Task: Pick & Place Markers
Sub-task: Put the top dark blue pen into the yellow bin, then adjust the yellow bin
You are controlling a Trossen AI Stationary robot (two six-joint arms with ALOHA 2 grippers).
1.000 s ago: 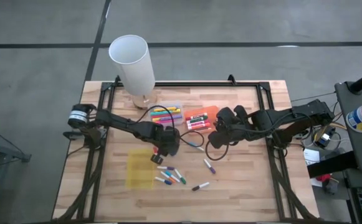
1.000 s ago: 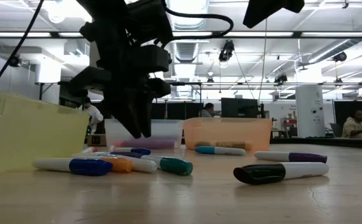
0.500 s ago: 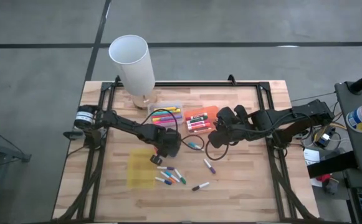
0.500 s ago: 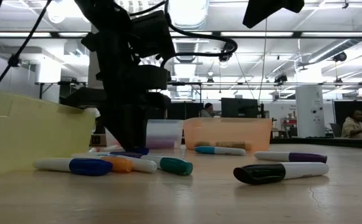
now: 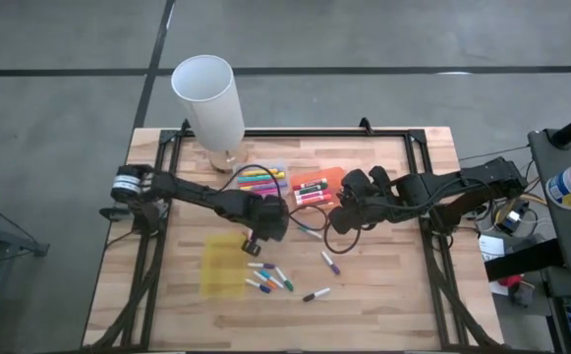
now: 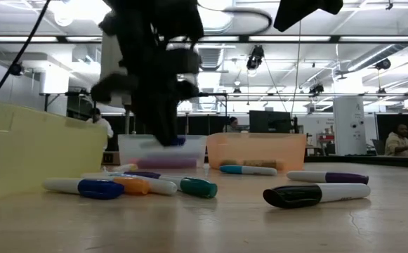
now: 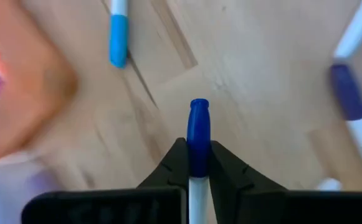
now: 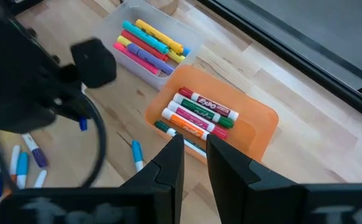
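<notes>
**Blue marker pinched above the table**

Wood-plank table [image 5: 383, 285] w/ a black frame, grey floor around; low view looks into a big lit workshop beyond.

Containers: clear tray [image 5: 262, 179] holds bright markers (yellow, pink, blue etc.). Orange tray [image 5: 316, 187] just beside it holds several labelled markers, red/green/orange caps. Yellow tray [image 5: 220, 267] nearer the front – contents hard to tell, looks bare. Tall white cylinder [image 5: 209, 101] at the table's back edge.

Left gripper [image 7: 198, 163] has its jaws pressed onto a blue-capped marker [image 7: 198, 140], cap poking out past the fingertips, lifted clear of the wood, approx. between the yellow and clear trays. Loose markers [image 5: 273, 280] lie scattered on the table by the yellow tray; a light-blue one [image 5: 308, 229] sits apart near the orange tray.

Right gripper [image 8: 192, 149] hovers over the orange tray, jaws narrowly parted, nothing between them.
</notes>
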